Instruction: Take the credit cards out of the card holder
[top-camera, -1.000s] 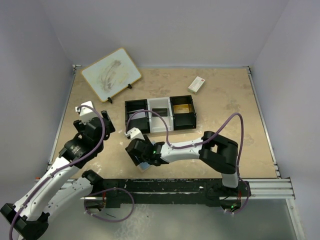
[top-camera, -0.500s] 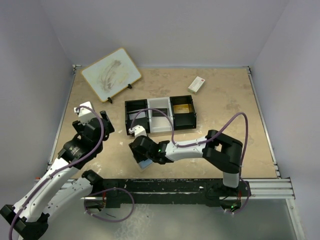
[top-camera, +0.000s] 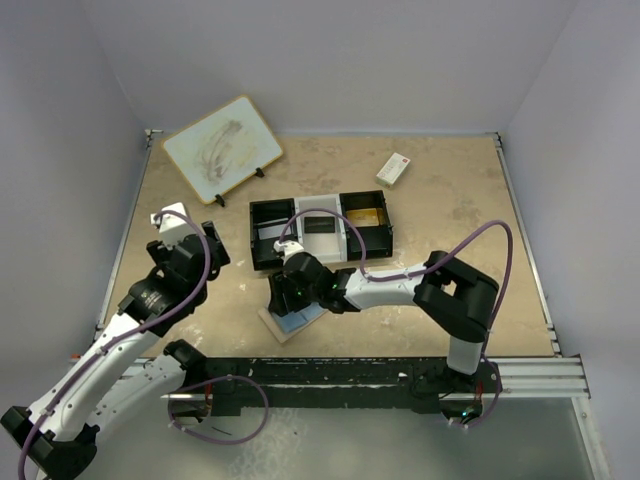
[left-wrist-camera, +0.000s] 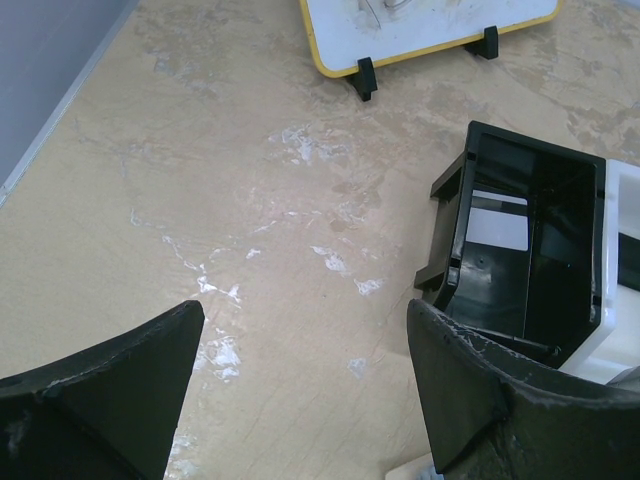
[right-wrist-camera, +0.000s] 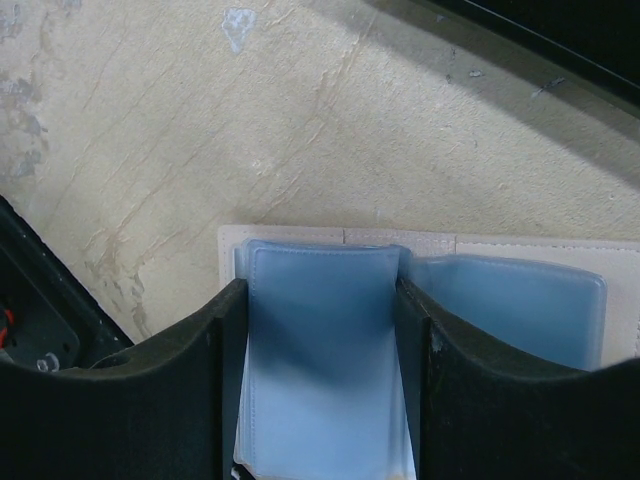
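The table (top-camera: 477, 252) carries the black-and-white tray (top-camera: 253, 235), and the left gripper (left-wrist-camera: 303, 325) hangs beside it with its jaws wide apart. The right gripper (right-wrist-camera: 322, 300) clamps a pale blue pocket of the card holder (right-wrist-camera: 520, 300), which lies open near the table's front edge.

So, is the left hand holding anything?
No, the left hand is spread wide open, with only the table showing in the gap.

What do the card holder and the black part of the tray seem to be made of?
The card holder has a matte tan border, perhaps leather or an imitation. Its pale blue pockets look like soft, slightly translucent plastic. The tray is probably hard moulded plastic, with smooth black walls and a faint sheen.
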